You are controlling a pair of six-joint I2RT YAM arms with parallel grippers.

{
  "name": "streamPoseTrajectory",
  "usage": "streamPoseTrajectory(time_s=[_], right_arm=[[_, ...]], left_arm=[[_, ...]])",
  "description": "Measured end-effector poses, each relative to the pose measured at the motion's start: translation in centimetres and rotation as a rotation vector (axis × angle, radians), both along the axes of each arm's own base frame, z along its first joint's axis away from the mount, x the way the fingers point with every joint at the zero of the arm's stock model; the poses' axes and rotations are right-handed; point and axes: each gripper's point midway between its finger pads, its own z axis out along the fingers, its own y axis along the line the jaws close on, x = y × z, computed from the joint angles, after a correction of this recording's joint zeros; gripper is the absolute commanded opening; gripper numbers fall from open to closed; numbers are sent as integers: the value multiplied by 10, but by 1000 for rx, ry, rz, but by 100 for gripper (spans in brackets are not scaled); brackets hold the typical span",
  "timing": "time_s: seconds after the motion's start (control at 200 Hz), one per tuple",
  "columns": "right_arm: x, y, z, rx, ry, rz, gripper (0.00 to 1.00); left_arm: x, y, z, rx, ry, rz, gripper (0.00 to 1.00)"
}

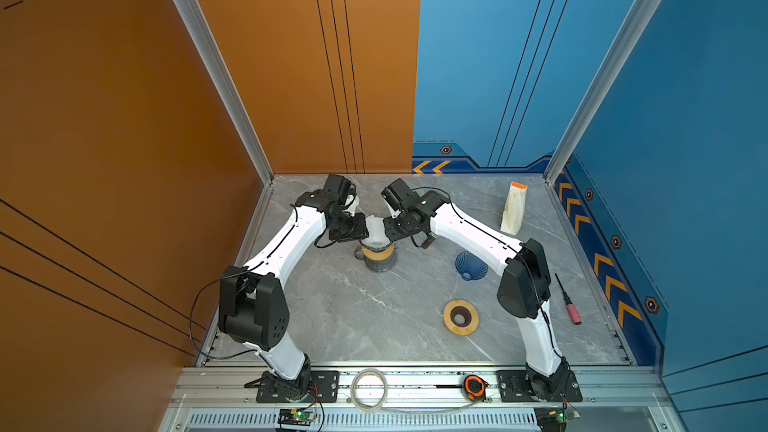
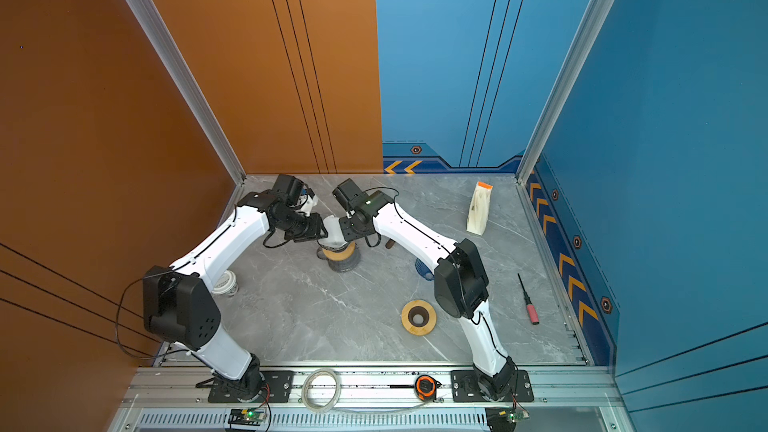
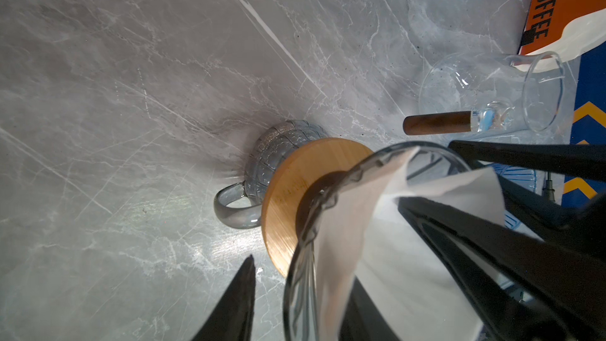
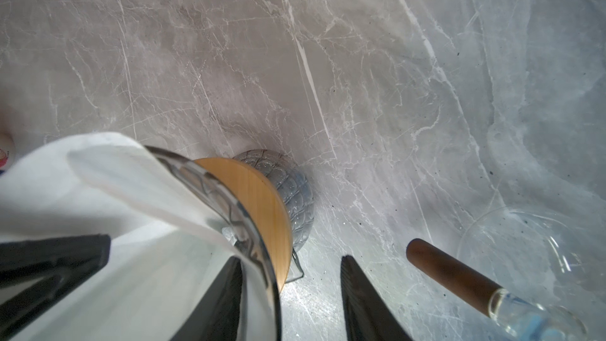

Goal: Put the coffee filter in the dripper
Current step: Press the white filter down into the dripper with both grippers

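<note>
Left gripper (image 3: 324,227) of mine stands with jaws parted astride the dripper's wall, one black finger outside and clear of the glass, its partner inside the filter. Taking the mug (image 1: 380,263) as the dial's centre in the top views, a paper cup (image 2: 226,282) sits at 8 o'clock beside my left arm. At centre the coffee filter (image 1: 375,229) sits in the dripper (image 3: 300,277), which rests on a round wooden collar (image 3: 288,191) atop the mug. My right gripper (image 4: 288,257) is likewise parted, one finger inside and one outside, so both crowd the filter's mouth. Whether either inner finger presses the paper I cannot tell.

Rightward come a glass server (image 3: 492,93) with a brown wooden handle at 3, a blue ribbed cone (image 1: 471,265) at 4, a wooden ring (image 1: 460,317) at 5, a coffee bag (image 1: 514,207) at 2, and a screwdriver (image 1: 567,299) farthest out.

The filter is smooth white paper, cone-shaped. The dripper is clear wavy glass, and the mug is grey and scale-textured. The filter points tip down, mouth up, with its long axis near upright and its edge above the rim.
</note>
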Motion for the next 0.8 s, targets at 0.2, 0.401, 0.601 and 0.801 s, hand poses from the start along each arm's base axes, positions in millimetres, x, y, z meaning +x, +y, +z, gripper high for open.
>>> streamPoseTrajectory(time_s=[0.2, 0.401, 0.601, 0.801], right_arm=[[0, 0, 0, 3, 3, -1, 48], [-1, 1, 0, 5, 5, 0, 48], [-2, 2, 0, 10, 10, 4, 49], [-3, 3, 0, 15, 15, 8, 50]], left_arm=[[0, 0, -1, 2, 2, -3, 40], [0, 0, -2, 3, 2, -6, 40], [-3, 1, -7, 7, 17, -5, 40], [-6, 2, -12, 11, 31, -5, 41]])
